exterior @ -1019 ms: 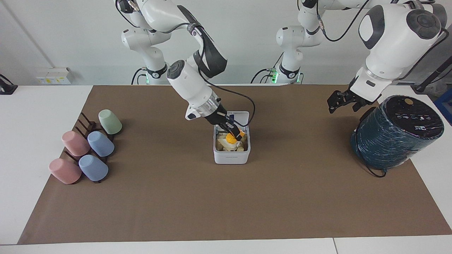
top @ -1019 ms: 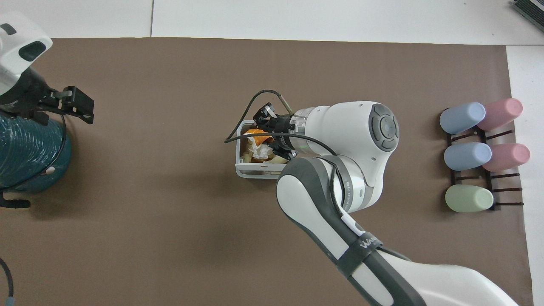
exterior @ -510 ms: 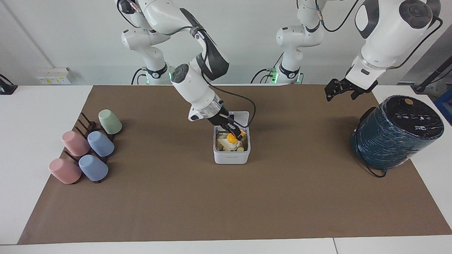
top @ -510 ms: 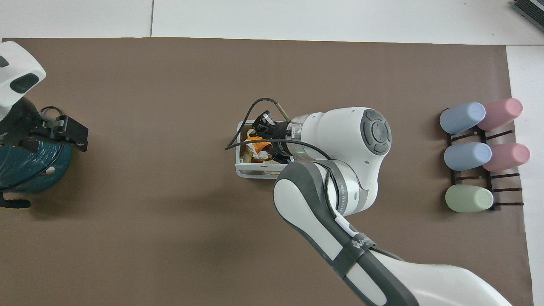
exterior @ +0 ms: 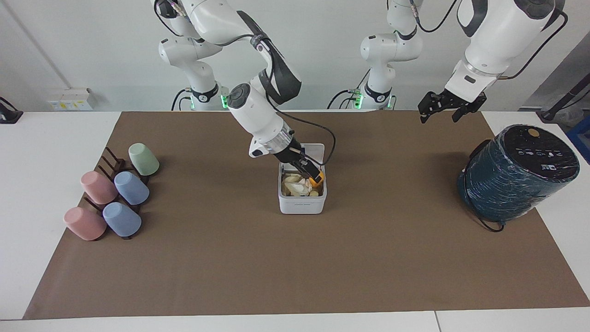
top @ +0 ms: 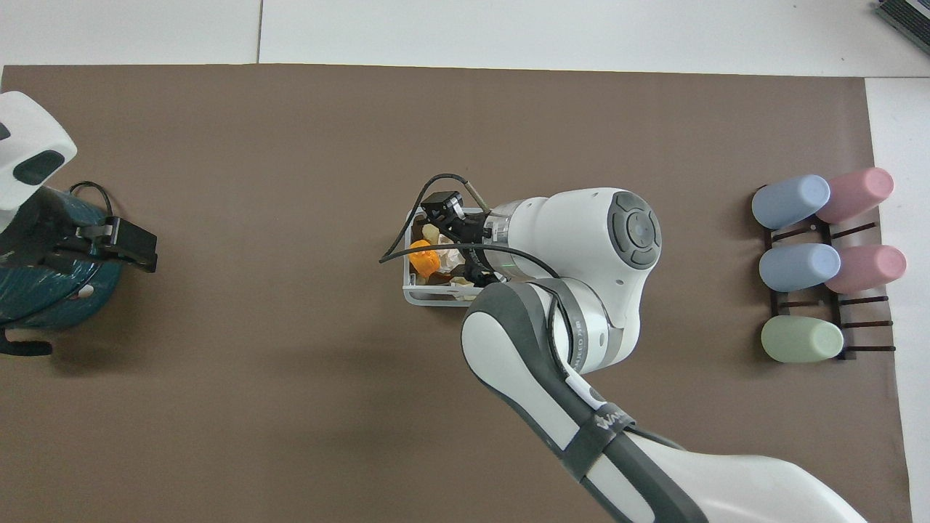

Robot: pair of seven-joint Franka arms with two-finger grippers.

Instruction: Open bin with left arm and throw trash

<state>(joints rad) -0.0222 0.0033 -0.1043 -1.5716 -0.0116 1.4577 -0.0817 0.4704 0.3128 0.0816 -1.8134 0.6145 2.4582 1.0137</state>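
The bin stands mid-mat with its lid raised on the side nearer the robots. Inside lies trash: an orange-yellow chunk at the wall toward the left arm's end, a white tissue wad and pale scraps. My right gripper reaches down into the bin, open, with the chunk lying free beside its fingertips. Up in the air my left gripper hangs open and holds nothing, over the mat's edge by the teal cylinder.
A big dark-teal wrapped cylinder stands upright at the left arm's end of the mat. Several pastel cups sit on a dark rack at the right arm's end.
The right gripper opened and let go of the orange chunk, which now lies in the bin. The left gripper drew back toward the robots.
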